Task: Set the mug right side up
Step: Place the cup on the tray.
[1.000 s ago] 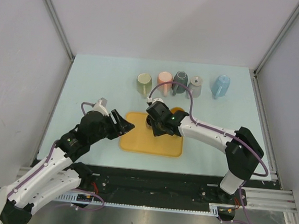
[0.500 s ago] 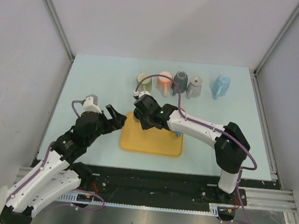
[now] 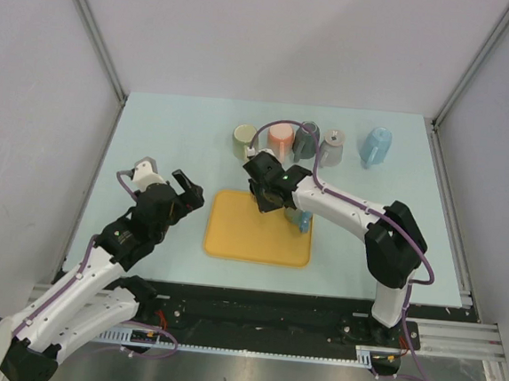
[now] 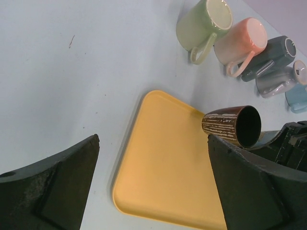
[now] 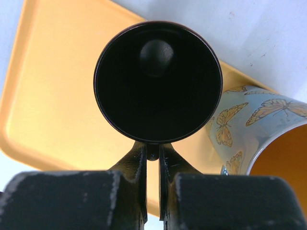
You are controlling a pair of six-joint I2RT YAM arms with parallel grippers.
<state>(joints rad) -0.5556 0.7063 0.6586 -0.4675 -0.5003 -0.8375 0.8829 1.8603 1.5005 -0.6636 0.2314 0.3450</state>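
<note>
Since half a second ago: right gripper (image 3: 267, 194) has carried the brown mug (image 3: 262, 200) from the tray's 11 o'clock corner towards its 12 o'clock edge. Left gripper (image 3: 184, 195) has backed off to 9 o'clock of the yellow tray (image 3: 255, 240).

Top view. Butterfly mug (image 3: 304, 220) sits at the tray's 2 o'clock corner. A row of five mugs (image 3: 306, 140) lies on the table beyond 12 o'clock, well apart from the tray.

Left wrist view. Left jaws spread wide and holding nothing, probably parked clear to leave the right arm room. The brown mug is on its side above the tray's far edge, mouth towards 3 o'clock. The mugs of the row stand upside down with bases showing, mouths hidden.

Right wrist view. Right jaws almost closed, pinching a thin part of the brown mug at its 6 o'clock edge; handle or wall, cannot tell. The mouth faces the lens and nothing loose shows inside. The butterfly mug lies just beside at 4 o'clock, its orange interior empty. This grip likely serves to roll the mouth upward.
</note>
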